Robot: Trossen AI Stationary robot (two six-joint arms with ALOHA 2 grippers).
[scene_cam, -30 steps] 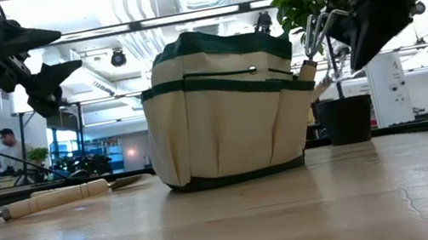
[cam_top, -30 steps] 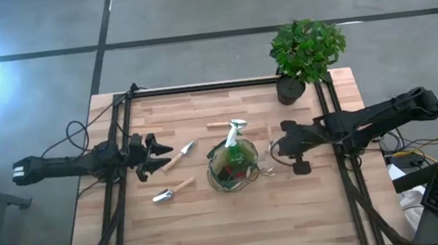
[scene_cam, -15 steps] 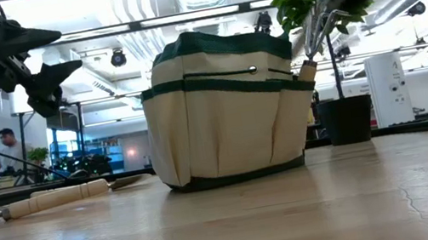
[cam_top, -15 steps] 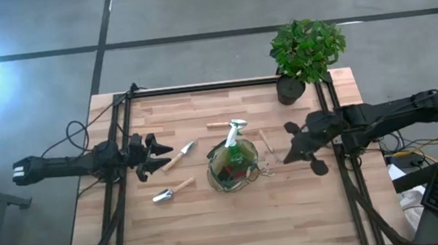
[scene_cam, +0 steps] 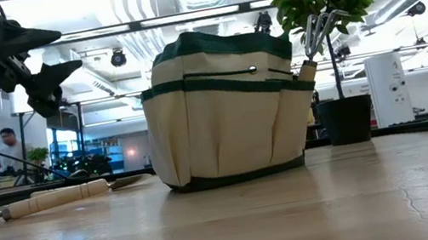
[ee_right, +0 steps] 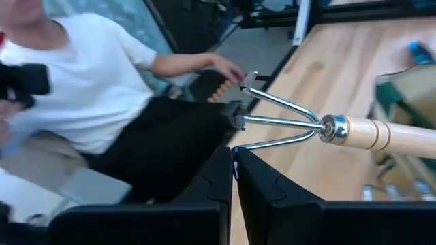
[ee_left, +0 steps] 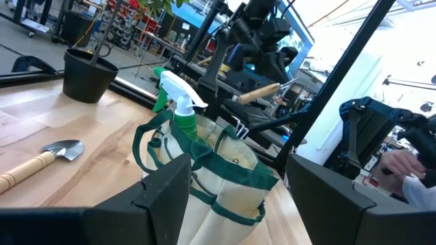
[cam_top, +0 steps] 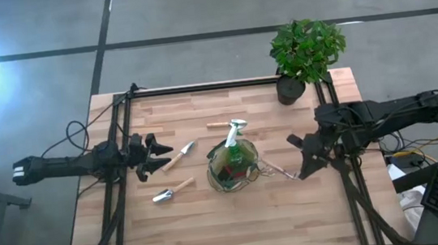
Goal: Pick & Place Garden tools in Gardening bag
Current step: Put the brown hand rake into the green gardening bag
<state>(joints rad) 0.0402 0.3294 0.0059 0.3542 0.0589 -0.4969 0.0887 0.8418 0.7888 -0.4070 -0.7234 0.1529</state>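
Now the right tool point(cam_top: 301, 165) has pulled back toward the table's right edge, away from the gardening bag point(cam_top: 233, 167), and it carries a hand fork point(ee_right: 320, 128) clamped by its metal prongs; a second ago the tool was closer to the bag. In the right wrist view the fork's three silver prongs point away from the handle, and the tool's two dark fingers point(ee_right: 204, 197) sit pressed together. In the low view the fork's handle shows high up above the bag's right side. The bag stands mid-table with a green-and-white spray bottle point(cam_top: 236, 141) upright inside it and another fork point(scene_cam: 315, 39) in an outer pocket. Left of the bag, two trowels point(cam_top: 178, 156) point(cam_top: 172, 193) lie on the table point(cam_top: 214, 229), unmoved. The left tool point(cam_top: 156, 155) hovers near them as before, its fingers apart and empty. A potted plant point(cam_top: 303, 52) stands at the far right corner. A person in a white shirt point(ee_right: 88, 82) sits beyond the table.
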